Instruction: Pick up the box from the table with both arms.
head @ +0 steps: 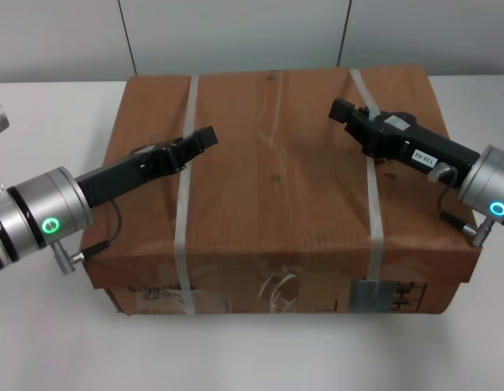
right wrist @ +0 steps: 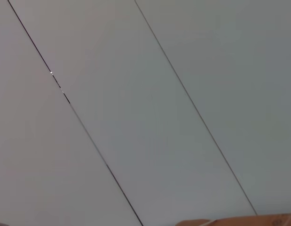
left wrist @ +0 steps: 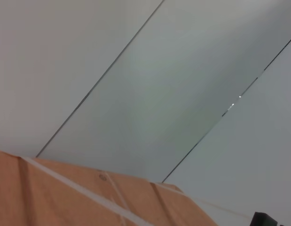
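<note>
Counter point(head: 48, 114): white, smooth, flat; bare margin shows on every side of the load, narrowest at the far edge, with open room to left and right for the arms to drop beside it.

Box point(head: 276, 175): large brown cardboard, resting centred on the counter, labelled front toward the robot. Likely stiff but yielding, near corners dented; probably bulky more than heavy; plain board offers fair friction. Best hold judged to be inward pressure on the two opposite side walls, low down.

Straps point(head: 183, 212): two whitish plastic bands running front to back, smooth, probably slippery.

Left claw point(head: 204, 138): above the box top near the left strap; spread cannot be told.

Right claw point(head: 341, 108): above the right strap; spread likewise cannot be told.
</note>
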Robot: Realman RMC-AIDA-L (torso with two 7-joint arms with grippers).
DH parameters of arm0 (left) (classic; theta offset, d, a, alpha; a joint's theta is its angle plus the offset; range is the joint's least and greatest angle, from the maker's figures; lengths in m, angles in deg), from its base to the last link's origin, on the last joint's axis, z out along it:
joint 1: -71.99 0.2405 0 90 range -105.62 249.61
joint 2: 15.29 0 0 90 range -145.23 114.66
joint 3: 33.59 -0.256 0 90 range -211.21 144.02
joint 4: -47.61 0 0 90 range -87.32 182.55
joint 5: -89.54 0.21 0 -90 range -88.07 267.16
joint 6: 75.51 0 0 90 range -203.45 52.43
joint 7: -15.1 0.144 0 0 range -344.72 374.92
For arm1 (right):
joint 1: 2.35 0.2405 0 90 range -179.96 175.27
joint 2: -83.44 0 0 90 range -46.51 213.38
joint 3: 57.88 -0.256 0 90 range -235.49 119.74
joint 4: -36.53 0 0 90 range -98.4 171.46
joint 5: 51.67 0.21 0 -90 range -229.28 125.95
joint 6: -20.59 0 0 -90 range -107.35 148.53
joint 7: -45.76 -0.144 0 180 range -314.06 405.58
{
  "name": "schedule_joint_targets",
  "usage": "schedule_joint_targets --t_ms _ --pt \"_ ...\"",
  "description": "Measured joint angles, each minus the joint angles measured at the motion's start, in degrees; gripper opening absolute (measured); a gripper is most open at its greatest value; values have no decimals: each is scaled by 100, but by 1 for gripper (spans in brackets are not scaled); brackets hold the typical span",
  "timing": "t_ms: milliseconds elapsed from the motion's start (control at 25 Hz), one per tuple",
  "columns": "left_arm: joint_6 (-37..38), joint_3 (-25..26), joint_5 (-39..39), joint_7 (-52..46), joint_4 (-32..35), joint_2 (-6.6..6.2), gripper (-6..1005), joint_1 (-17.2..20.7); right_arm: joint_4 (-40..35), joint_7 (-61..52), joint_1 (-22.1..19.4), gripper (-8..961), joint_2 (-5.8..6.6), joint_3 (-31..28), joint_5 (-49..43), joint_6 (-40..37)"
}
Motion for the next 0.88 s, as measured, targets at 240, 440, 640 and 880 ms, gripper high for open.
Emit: schedule_joint_targets --t_ms 240,440,640,880 --pt "0 0 -15 0 -14 0 96 3 0 0 0 -1 0 0 0 0" --pt "0 0 -19 0 -17 0 96 1 0 0 0 -1 0 0 0 0" --pt "0 0 -22 0 -18 0 96 -1 0 0 0 -1 0 -1 0 0" --pt "0 0 -26 0 -18 0 96 -2 0 0 0 -1 0 -1 0 18"
